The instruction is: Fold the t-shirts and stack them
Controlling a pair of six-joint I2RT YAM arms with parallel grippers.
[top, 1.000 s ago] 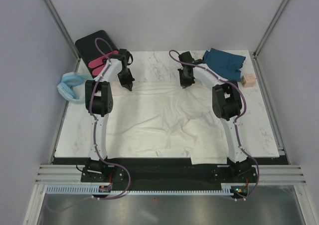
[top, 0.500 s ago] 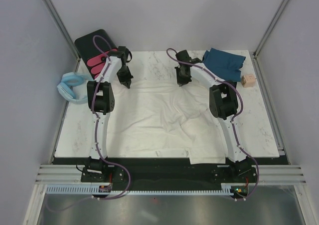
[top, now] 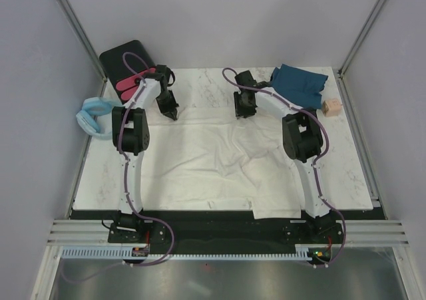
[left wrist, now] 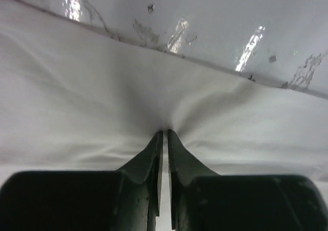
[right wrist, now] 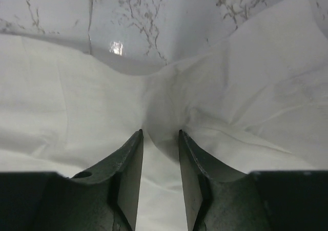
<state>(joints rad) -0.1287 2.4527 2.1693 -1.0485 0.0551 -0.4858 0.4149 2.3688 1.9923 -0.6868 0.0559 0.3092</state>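
Lying spread across the marble tabletop (top: 349,167), the cream-white t-shirt (top: 213,157) has both claws at its far edge. The left claw (left wrist: 165,132) stands only a thin slit apart, with cloth puckering right at its tips; whether it grips the fabric cannot be told. The right claw (right wrist: 160,132) is clearly parted and pinches nothing, a pucker of cloth just ahead of it. The dark teal-blue t-shirt (top: 299,84) sits folded at the far right corner.
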